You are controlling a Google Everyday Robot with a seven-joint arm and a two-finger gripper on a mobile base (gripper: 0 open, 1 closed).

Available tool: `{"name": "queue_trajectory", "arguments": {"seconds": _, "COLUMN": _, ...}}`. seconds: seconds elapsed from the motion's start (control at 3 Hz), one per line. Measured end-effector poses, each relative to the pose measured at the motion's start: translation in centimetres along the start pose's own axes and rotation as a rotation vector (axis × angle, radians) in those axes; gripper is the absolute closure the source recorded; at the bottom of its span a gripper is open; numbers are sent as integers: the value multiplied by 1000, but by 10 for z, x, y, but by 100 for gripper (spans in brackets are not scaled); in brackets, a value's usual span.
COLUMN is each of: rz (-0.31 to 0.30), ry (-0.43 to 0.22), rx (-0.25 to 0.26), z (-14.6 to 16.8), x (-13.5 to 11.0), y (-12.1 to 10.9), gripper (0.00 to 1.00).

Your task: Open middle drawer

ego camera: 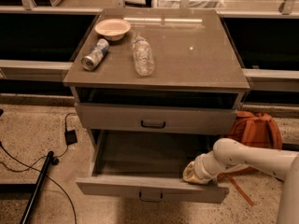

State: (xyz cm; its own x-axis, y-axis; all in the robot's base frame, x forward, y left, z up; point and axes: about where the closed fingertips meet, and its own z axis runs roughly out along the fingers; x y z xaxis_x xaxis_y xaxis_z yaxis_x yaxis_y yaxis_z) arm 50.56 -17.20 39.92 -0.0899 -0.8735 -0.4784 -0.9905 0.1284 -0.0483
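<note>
inside the open middle drawer (112,186), at its right front, rests the gripper (193,173), grasp unclear.
</note>
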Motion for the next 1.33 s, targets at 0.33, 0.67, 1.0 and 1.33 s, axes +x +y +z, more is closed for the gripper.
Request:
{"name": "queue_trajectory", "arguments": {"seconds": 0.33, "rz": -10, "ry": 19, "rx": -48, "z": 14, "x": 6, "y": 14, "gripper": 100}}
{"name": "queue_trajectory", "arguments": {"seconds": 0.67, "rz": -39, "ry": -2, "rx": -127, "z": 16, "x": 1, "y": 40, "gripper": 100}}
{"name": "queue_trajectory", "arguments": {"seconds": 1.0, "rz": -46, "ry": -21, "rx": -163, "z": 14, "x": -4, "y": 52, "gripper": 100}}
{"name": "queue_trajectory", "arguments": {"seconds": 1.33, "rz": -62, "ry": -57, "rx": -234, "z": 1, "x": -17, "y": 79, "gripper": 100}}
